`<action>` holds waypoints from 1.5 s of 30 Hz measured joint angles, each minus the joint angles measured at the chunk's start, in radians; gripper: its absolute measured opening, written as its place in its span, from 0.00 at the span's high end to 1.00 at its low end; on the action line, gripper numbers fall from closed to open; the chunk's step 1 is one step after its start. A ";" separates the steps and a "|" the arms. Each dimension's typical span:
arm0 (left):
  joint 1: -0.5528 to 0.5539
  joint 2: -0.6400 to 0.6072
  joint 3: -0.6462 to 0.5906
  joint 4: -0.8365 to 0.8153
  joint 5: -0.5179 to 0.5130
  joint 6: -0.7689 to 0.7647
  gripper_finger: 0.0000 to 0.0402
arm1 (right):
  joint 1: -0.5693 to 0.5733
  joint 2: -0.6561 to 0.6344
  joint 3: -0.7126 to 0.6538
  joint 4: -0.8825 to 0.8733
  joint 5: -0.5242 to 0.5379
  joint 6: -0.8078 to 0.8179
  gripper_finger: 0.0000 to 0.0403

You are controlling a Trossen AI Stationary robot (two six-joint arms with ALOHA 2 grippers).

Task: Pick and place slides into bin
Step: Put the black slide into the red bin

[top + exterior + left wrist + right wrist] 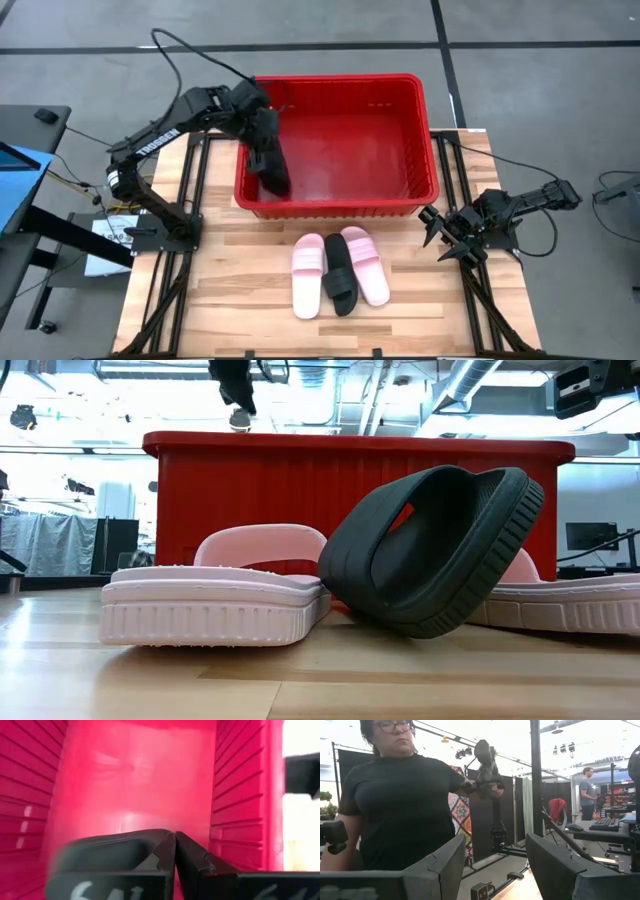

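Note:
My left gripper (262, 128) is over the left part of the red bin (400, 195), shut on a black slide (272, 168) that hangs down inside the bin's walls. In the low view the slide (234, 390) shows above the bin's rim (350, 445). Two pink slides (308, 272) (367, 262) lie sole down on the table in front of the bin. A second black slide (340, 272) stands on its edge between them, leaning on the right pink one (560, 605). My right gripper (432, 225) is open and empty at the table's right edge. My left gripper holds the black slide (107, 851) between its two nearly closed fingers (166, 851), coming from above and pointing down into the bin. Which part of the slide is pinched is hidden by the fingers. The slide hangs below the gripper, and its lower end is inside the bin.
The bin's floor (350, 150) is bare to the right of the hanging slide. A person (395, 795) stands in the room beyond the table, seen in the right wrist view. Bare wood lies in front of the three slides.

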 joint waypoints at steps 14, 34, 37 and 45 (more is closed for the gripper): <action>0.035 0.000 -0.089 0.134 -0.058 0.050 1.00 | 0.000 0.000 0.000 0.000 0.000 0.000 0.50; -0.087 -0.002 0.201 -0.044 -0.066 -0.067 0.95 | 0.000 0.000 0.000 0.000 0.000 0.000 0.50; -0.120 -0.002 0.289 -0.103 -0.075 -0.131 0.92 | 0.000 0.000 0.000 0.000 0.000 0.000 0.50; -0.246 -0.142 0.356 0.037 -0.100 -0.283 0.90 | 0.000 0.000 0.000 0.000 0.000 0.000 0.50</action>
